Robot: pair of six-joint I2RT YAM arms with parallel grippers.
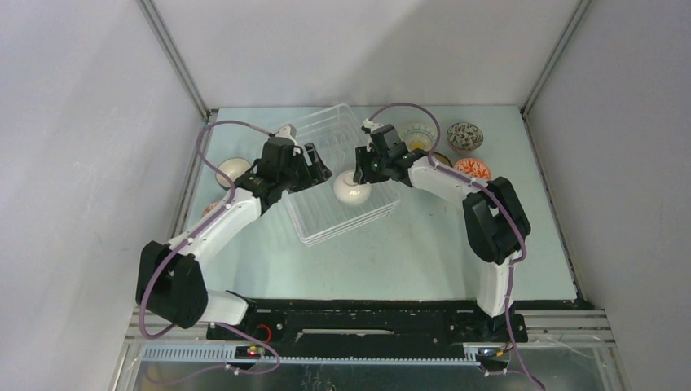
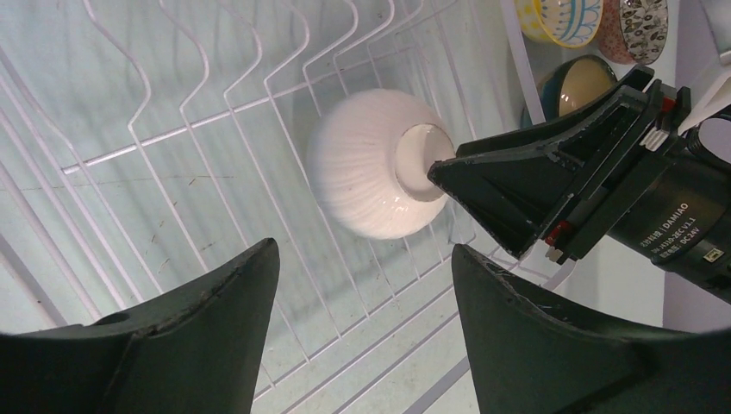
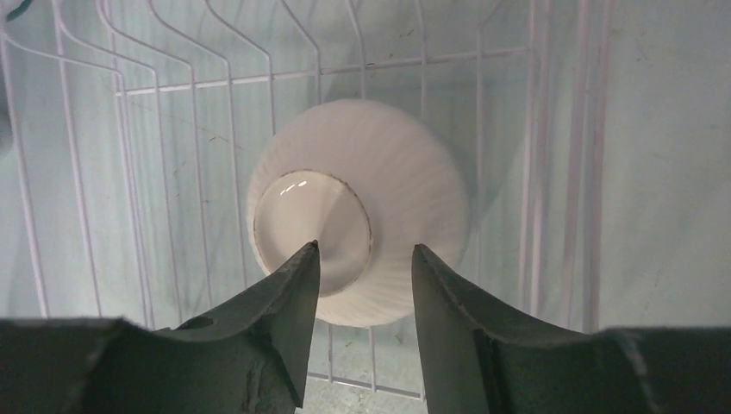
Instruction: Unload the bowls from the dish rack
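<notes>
**Status:** nearly done, est.

**In rack:** one item only. A white ribbed bowl (image 3: 379,172) sits foot-up, right of centre in the rack (image 1: 346,230). No other bowls visible inside.

**Out on table** (image 1: 391,252):
- Far right group: yellow-blue bowl (image 1: 418,134), speckled bowl (image 1: 464,135), dark bowl (image 1: 441,159), red-patterned bowl (image 1: 473,169).
- Left of rack: cream bowl (image 1: 233,169) and reddish bowl (image 1: 213,208), the latter part hidden by the arm.

**R gripper** (image 3: 364,250): jaws part spread, tips straddling the edge of the bowl's foot ring, not clamped. One tip appears to touch the foot.

**L gripper** (image 2: 364,259): jaws spread wide, empty, hovering over the rack just left of the bowl.

**Outstanding, est.:** grip last bowl, lift clear, set w/ the others.
</notes>
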